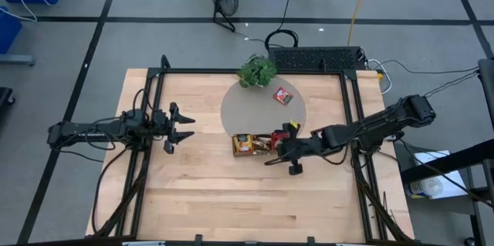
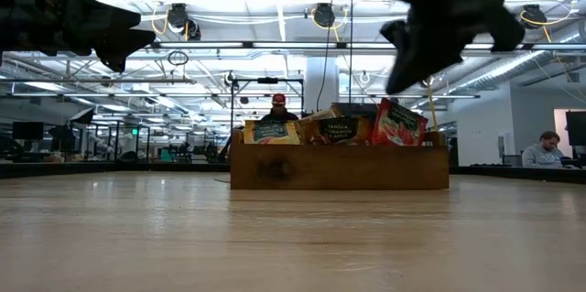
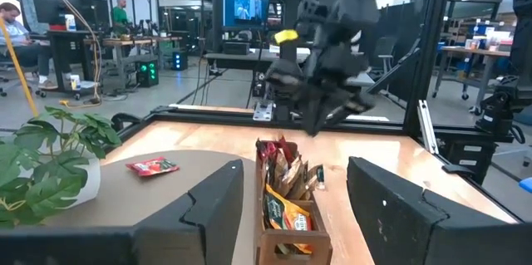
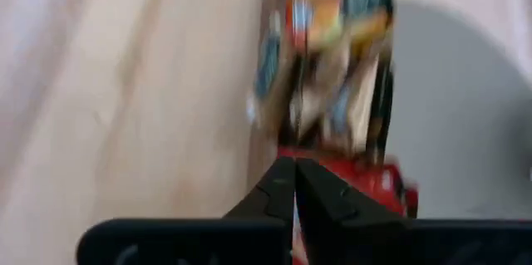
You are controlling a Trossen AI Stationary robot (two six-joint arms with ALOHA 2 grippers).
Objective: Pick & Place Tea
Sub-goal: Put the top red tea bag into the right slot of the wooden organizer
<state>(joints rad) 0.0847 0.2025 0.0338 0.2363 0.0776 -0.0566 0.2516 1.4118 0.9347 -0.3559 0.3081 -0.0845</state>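
Observation:
A small wooden tray (image 1: 258, 152) stands at the near rim of a round grey mat (image 1: 247, 107), with several tea packets (image 2: 339, 130) upright in it, red, orange-yellow and pale ones. One red packet (image 1: 283, 96) lies flat on the mat, apart from the tray. My right gripper (image 1: 279, 153) hovers shut over the tray's right end, raised clear of the packets in the low view (image 2: 403, 63); nothing shows between its fingers (image 4: 295, 174). My left gripper (image 1: 184, 126) waits open above the table's left part, facing the tray (image 3: 287, 232).
A leafy potted plant (image 1: 257, 71) stands at the mat's far edge. Black frame rails run along the table's left, right and far sides. Bare wood lies near and to the left of the tray. People sit at desks in the room beyond.

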